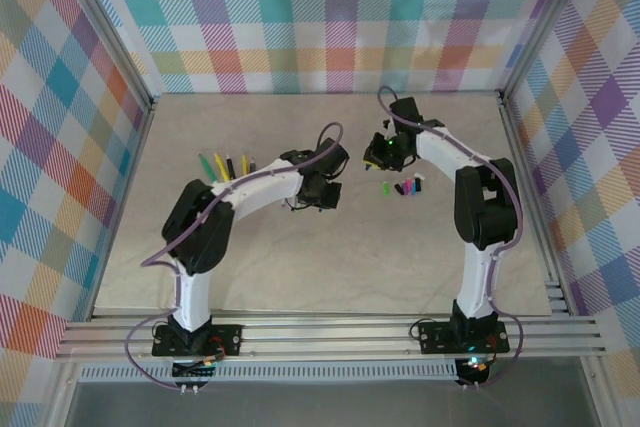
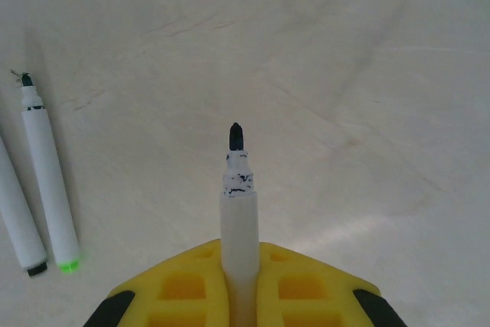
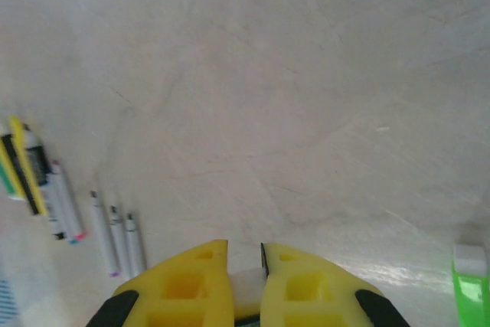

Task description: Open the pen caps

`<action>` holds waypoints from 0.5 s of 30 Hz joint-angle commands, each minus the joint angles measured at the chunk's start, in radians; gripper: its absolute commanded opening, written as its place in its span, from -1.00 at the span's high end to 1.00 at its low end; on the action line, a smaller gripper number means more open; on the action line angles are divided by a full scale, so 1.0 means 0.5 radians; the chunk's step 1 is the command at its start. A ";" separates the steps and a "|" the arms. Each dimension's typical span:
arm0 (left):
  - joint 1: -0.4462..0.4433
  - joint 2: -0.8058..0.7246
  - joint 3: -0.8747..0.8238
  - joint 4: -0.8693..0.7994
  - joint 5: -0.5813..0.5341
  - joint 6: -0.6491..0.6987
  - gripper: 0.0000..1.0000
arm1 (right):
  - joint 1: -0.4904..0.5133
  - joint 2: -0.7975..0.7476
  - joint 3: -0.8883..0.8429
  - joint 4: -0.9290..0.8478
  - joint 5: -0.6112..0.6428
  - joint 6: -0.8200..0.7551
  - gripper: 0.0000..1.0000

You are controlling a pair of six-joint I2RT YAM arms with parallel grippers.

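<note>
**Top view.** The left arm reaches to the middle of the tabletop, and the right arm reaches a little farther. The two sets of jaws are near each other but apart, with the left jaws nearer and to the left. A row of pens lies left of the left jaws, long axes running roughly near-to-far. A cluster of pen caps lies just near-right of the right jaws, well apart from the row.

**Left wrist view.** The left jaws are clenched on a held pen. Its white barrel runs straight out from between them. The black nib is bare, with no cap on it. To its left on the tabletop lie a green-ended pen and a second white barrel, both roughly parallel to the held one.

**Right wrist view.** The right jaws are drawn almost together. A pale bit sits in the slit, and I cannot tell whether it is a cap. A green stub, probably a cap, stands on the tabletop at the right edge. The thick pens and thin pens lie well off to the left.

**Judgement.** This pen looks opened.
- The lying pens are on the left arm's side, and the held barrel is already about parallel to them. Setting it down should need a shift left and a lowering, with little turning.
- The cap cluster is on the right arm's side.
</note>
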 commanded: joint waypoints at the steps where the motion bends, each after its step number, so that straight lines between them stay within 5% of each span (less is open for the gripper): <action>1: 0.044 0.118 0.114 -0.136 -0.136 0.047 1.00 | 0.079 -0.057 -0.017 -0.162 0.302 -0.201 1.00; 10: 0.111 0.246 0.188 -0.218 -0.268 0.035 1.00 | 0.148 0.070 0.007 -0.327 0.594 -0.301 1.00; 15: 0.143 0.276 0.182 -0.214 -0.305 0.019 0.76 | 0.161 0.120 0.017 -0.365 0.673 -0.311 1.00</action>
